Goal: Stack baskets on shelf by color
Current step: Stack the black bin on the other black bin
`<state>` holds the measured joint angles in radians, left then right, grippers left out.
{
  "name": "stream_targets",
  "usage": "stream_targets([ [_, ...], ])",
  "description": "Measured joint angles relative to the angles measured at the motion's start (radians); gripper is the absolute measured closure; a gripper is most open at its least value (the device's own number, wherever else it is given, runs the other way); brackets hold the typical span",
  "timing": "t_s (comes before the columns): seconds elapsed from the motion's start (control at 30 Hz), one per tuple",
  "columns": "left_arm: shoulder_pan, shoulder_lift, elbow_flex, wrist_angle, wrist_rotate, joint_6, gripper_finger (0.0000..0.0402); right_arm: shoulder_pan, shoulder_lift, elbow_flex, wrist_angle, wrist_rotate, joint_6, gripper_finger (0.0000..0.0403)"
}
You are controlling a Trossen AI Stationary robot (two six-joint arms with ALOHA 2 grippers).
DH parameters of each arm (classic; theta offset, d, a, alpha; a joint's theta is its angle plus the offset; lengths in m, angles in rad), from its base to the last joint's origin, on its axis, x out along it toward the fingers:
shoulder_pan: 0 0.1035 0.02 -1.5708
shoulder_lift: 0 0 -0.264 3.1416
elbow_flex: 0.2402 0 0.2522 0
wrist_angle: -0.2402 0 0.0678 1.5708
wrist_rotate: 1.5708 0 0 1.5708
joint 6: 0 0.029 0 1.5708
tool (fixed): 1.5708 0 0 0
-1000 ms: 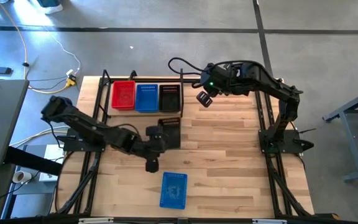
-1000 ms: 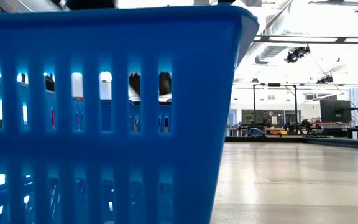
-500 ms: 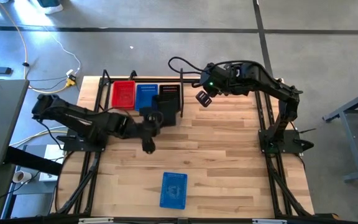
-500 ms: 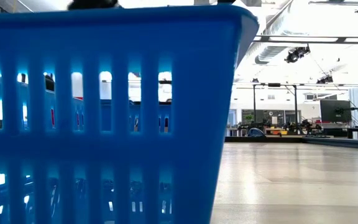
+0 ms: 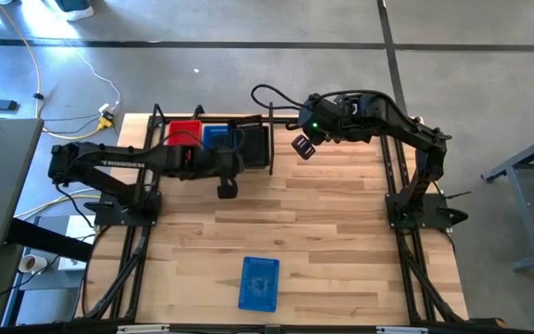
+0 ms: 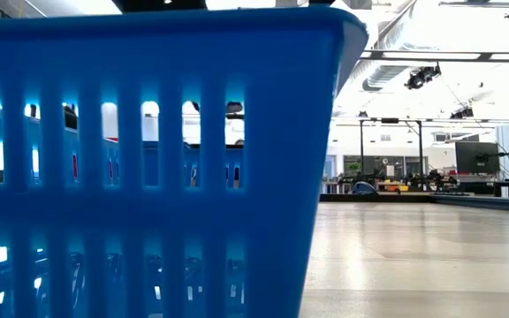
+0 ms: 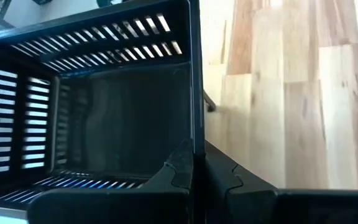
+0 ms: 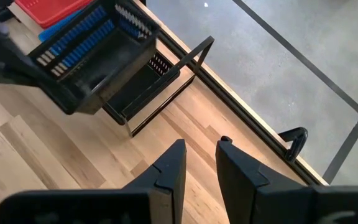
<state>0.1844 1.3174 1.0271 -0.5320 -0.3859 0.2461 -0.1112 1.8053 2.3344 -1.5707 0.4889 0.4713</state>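
The left tool [image 7: 193,177] is clamped on the wall of a black perforated plastic basket [image 5: 253,148], which hangs over the black-framed wooden shelf [image 5: 272,119] at the counter's [image 5: 341,241] twelve o'clock edge, above another black basket [image 8: 143,81] sitting there. At the tool's nine o'clock sit a blue mesh-walled basket [image 5: 214,135] and a red one [image 5: 184,133]. The right tool [image 8: 199,163], fingers narrowly parted and holding nothing, hovers at the carried basket's three o'clock. A lone blue basket [image 5: 259,283] lies near the counter's six o'clock edge.
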Motion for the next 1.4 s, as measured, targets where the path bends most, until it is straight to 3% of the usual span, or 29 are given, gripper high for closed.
stream_targets([
  [0.37, 0.126, 0.034, 0.0, 0.041, 0.114, 0.098, 0.0401, 0.0, 0.0, 0.0, 0.001, 0.0, 0.026, 0.0327],
  [1.07, 0.139, 0.175, 0.0, 0.057, 0.151, 0.124, 0.0401, 0.0, 0.0, 0.0, 0.001, -0.021, 0.022, 0.0327],
  [1.4, 0.175, 0.176, 0.0, 0.057, 0.169, 0.124, 0.0401, 0.0, 0.0, 0.0, 0.001, -0.031, 0.022, 0.0327],
])
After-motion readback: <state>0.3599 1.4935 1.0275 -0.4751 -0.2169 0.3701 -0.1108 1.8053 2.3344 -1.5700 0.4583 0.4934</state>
